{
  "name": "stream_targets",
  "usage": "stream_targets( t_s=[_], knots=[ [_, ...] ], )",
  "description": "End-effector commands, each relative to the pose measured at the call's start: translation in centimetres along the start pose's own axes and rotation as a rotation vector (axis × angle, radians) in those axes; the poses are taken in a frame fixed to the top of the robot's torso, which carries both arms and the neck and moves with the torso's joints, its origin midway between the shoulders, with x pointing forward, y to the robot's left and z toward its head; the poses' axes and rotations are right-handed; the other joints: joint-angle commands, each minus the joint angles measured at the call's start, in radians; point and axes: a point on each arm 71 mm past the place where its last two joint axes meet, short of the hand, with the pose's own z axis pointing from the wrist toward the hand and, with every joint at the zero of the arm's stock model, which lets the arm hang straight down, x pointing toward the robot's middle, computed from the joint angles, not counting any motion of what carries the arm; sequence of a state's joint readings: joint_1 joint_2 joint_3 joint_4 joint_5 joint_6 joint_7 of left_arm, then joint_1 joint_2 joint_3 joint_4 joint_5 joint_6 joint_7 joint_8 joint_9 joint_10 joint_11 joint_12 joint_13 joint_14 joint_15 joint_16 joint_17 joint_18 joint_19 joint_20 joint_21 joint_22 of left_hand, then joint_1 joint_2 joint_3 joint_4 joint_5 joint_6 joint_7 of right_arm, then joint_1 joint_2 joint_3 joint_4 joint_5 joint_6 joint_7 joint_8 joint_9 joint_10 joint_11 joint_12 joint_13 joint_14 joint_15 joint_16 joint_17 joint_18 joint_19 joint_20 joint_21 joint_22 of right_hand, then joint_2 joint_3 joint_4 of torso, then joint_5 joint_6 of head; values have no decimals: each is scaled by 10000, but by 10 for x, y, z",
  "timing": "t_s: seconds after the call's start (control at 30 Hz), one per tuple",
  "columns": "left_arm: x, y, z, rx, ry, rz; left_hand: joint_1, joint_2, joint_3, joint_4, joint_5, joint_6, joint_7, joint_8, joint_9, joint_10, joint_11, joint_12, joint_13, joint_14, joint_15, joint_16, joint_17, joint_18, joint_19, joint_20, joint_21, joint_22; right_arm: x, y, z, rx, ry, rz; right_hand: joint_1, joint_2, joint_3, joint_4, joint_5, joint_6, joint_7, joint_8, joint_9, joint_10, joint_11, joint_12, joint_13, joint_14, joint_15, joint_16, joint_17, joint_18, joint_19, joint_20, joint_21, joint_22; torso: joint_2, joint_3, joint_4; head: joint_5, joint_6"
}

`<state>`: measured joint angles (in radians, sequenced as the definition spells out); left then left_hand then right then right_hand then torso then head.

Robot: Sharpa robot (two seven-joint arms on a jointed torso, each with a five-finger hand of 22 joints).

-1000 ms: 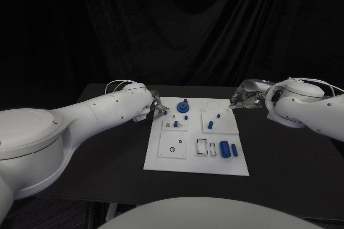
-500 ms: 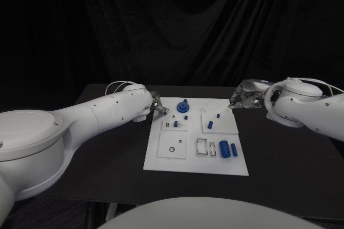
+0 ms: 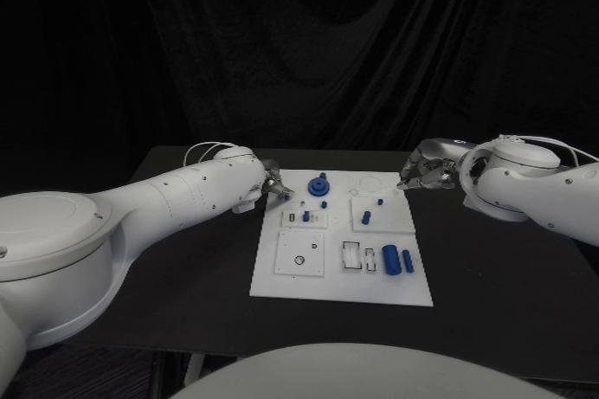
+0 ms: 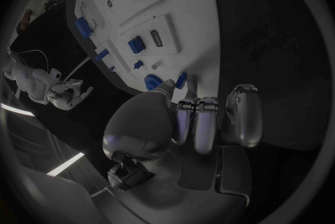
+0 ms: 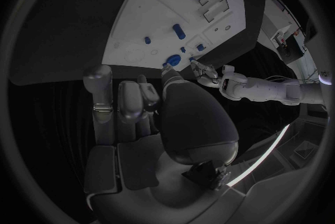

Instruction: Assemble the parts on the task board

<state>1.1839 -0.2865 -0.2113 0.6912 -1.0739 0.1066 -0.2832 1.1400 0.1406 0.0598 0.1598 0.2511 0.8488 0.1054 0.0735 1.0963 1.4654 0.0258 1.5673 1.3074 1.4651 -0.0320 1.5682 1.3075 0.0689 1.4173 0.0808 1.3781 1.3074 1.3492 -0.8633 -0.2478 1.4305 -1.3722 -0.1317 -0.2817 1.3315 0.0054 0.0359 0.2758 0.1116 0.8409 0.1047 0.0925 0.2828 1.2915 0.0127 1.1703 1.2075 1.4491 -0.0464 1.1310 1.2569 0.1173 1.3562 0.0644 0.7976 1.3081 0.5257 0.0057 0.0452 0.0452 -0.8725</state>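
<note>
- Almost nothing has changed in the last second: both hands stay where they were and no part has moved. My guess is the robot is pausing before its next move, so the job has not gone forward.
- The task board [image 3: 341, 243] lies in the middle of the tabletop [image 3: 499, 269].
- The left hand [image 3: 274, 188] sits at the board's 10 o'clock corner. In the left wrist view its fingers [image 4: 202, 123] are curled in, with a small blue part [image 4: 181, 80] right at the fingertips. I cannot tell if it is pinching that part.
- The right hand [image 3: 422, 174] waits off the board's 2 o'clock corner, fingers curled, holding nothing.
- A blue round part [image 3: 319, 188] stands at 12 o'clock on the board.
- Two blue cylinders [image 3: 397, 260] lie at 4 o'clock on the board, not yet put in.
</note>
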Motion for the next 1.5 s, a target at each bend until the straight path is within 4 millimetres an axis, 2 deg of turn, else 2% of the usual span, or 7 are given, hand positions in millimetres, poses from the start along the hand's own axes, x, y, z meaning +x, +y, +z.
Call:
stream_targets(
  t_s=[0.03, 0.4, 0.5, 0.77, 1.0, 1.1, 1.5],
  knots=[
    [2, -3, 0, 257, 92, -5, 90, -5, 53, -30, 37, 62, -23, -61, -15, 1054, 31, 35, 2634, 1057, 57, 26, 2633, -2, -62, 35, -35, 760, 1, -1, 0, 178, 117, -66, -44, 47, -12, 20, -34, 33, 8, -35, -11, -84, -2, -55, -8, -94, -5, -69, -9, 92, -83, -7, -33, 894, -1, 3, 2, -33, -2],
    [1, -1, 1, 342, 73, -25, 161, -7, 448, -225, 392, 86, -30, -80, -135, 1054, 24, 35, 2634, 1057, 53, 26, 2633, 6, -96, 31, -77, 766, 2, -1, 1, 211, 195, -94, -30, 58, -5, 9, -31, 40, 11, -33, -12, -104, 0, -84, -31, -105, -4, -103, -31, 99, -98, -6, -89, 882, 0, 2, 0, -43, -2],
    [2, -1, 1, 386, 73, -28, 172, -68, 783, -375, 654, 110, -39, -74, -196, 1054, 15, 35, 2634, 1057, 47, 26, 2633, 8, -104, 23, -91, 786, 2, -1, 1, 217, 211, -100, -23, 62, -2, 4, -25, 45, 13, -32, -12, -113, 1, -97, -40, -112, -3, -121, -43, 102, -105, -5, -113, 877, 0, 3, 2, -49, -2],
    [3, -2, 1, 513, 96, -27, 77, -239, 1582, -678, 1042, 167, -49, -50, -246, 1054, -5, 35, 2634, 1057, 39, 26, 2633, 7, -102, 9, -105, 838, 2, -1, 1, 227, 257, -118, 12, 78, 13, -23, 34, 63, 16, -27, -14, -134, 5, -129, -61, -123, 1, -150, -60, 110, -122, 0, -185, 862, -1, 3, 6, -50, -2],
    [3, -2, 1, 617, 62, -41, -115, -386, 2287, -897, 1365, 331, -93, 25, -167, 1054, -41, 35, 2634, 1057, 6, 26, 2633, 2, -82, -13, -104, 891, 3, -1, 2, 257, 310, -138, 20, 82, 17, -29, 57, 71, 16, -24, -14, -148, 5, -150, -78, -128, 2, -166, -71, 111, -125, 1, -199, 859, 1, 4, 5, -109, -2],
    [3, -2, 1, 685, 28, -52, -266, -495, 2753, -1028, 1721, 443, -121, 83, -64, 1054, -69, 35, 2634, 1057, -17, 26, 2633, 0, -72, -39, -107, 924, 3, -1, 2, 270, 343, -148, 20, 82, 17, -29, 57, 71, 16, -24, -14, -148, 5, -150, -78, -128, 2, -166, -71, 111, -125, 1, -199, 859, 1, 3, 4, -101, -2],
    [3, -5, -1, 1102, -174, -110, -447, -625, 3240, -1178, 1787, 617, -178, 203, 125, 1054, -118, 35, 2634, 1057, -57, 26, 2633, -3, -69, -65, -121, 955, 4, -3, 2, 379, 526, 72, 38, 91, 25, -43, 98, 97, 13, -14, -13, -168, 4, -181, -100, -143, 4, -207, -98, 124, -149, 3, -290, 840, -4, 6, 11, -80, -2]
  ],
)
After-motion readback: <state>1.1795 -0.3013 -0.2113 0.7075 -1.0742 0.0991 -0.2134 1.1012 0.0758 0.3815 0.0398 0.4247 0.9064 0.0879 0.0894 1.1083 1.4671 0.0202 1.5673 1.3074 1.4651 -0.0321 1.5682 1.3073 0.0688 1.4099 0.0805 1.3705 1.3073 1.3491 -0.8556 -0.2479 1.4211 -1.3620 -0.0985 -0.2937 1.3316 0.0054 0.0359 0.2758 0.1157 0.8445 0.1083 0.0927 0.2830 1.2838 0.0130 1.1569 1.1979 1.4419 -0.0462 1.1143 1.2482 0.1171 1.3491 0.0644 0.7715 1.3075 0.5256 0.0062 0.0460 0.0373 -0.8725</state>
